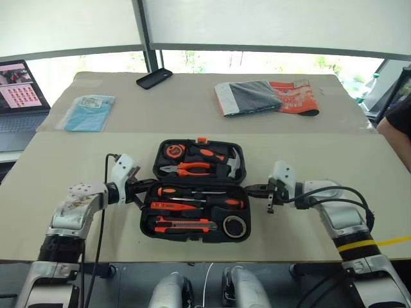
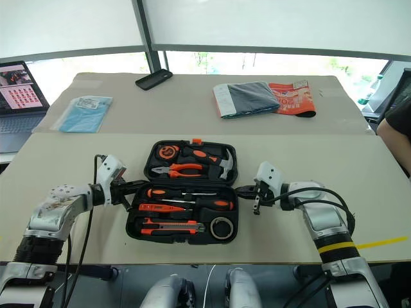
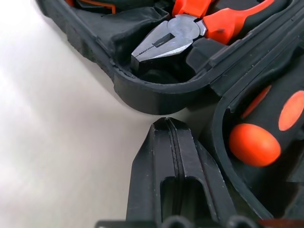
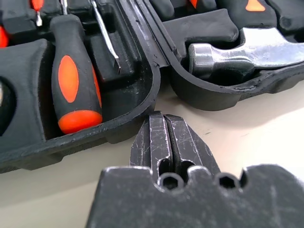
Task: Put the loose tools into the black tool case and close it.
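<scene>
Black tool case lies open between the two grippers, screwdrivers, utility knife and tape roll seated in its near half. Left gripper: fingers clenched together, empty, tips at the case's hinge notch, pliers just beyond. Right gripper: fingers pressed together, empty, tips at the opposite hinge notch, hammer just past them.

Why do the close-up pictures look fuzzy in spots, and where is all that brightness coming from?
Left wrist view: the left pincer up close is soft, the pliers sharper. Right wrist view: the hammer head glints. Left eye view: daylight from the windows behind washes out the far table.
</scene>
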